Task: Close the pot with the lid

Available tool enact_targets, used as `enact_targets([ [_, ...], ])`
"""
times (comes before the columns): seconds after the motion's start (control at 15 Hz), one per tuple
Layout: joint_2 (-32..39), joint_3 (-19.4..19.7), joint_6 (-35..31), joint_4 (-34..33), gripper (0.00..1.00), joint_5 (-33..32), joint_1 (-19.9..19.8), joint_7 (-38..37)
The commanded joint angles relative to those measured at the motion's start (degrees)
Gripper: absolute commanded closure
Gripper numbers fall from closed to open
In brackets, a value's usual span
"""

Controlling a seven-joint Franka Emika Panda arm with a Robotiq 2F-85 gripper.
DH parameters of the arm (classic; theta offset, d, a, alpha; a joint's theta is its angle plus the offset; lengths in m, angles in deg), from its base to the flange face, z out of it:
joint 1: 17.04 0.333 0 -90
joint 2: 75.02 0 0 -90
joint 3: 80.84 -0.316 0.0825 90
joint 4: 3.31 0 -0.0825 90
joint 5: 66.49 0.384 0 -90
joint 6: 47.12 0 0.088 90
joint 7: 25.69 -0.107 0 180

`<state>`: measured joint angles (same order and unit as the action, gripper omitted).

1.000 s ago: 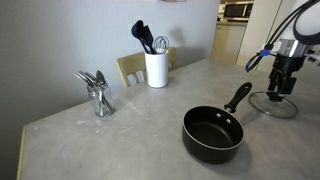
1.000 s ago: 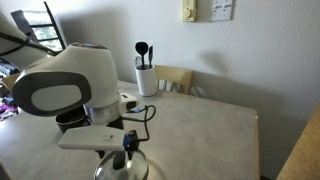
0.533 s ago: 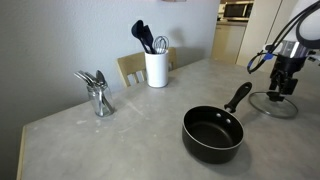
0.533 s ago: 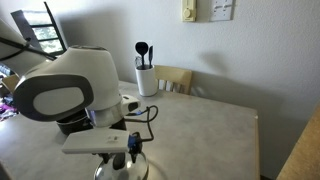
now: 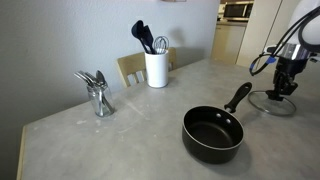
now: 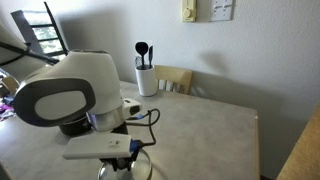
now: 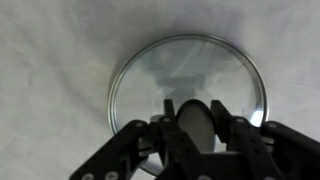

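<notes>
Where the lid (image 7: 150,85) lies, its knob (image 7: 200,118) is flanked by the gripper (image 7: 200,128); grip cannot be confirmed. The pot (image 5: 212,135) is seen uncovered.

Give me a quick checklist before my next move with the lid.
1. Alignment: ok, the pincer straddles the knob in the wrist view.
2. Grip shut on the knob: cannot tell.
3. The lid flat on the table: ok.
4. The pot open and empty: ok.
5. Low route to the pot: not ok, the pot handle points toward the lid; probably lift first.
</notes>
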<state>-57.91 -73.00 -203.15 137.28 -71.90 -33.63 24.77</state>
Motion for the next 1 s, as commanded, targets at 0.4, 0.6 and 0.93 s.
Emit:
enact_targets([
  [0.4,-1.33,-0.08,-0.91,0.72,0.86,-1.09,0.04,-0.96],
  [0.6,-4.23,1.06,-0.30,1.52,0.86,-3.29,0.93,-2.48],
  [0.93,-9.48,0.10,1.30,2.15,0.86,-2.62,0.90,-2.33],
])
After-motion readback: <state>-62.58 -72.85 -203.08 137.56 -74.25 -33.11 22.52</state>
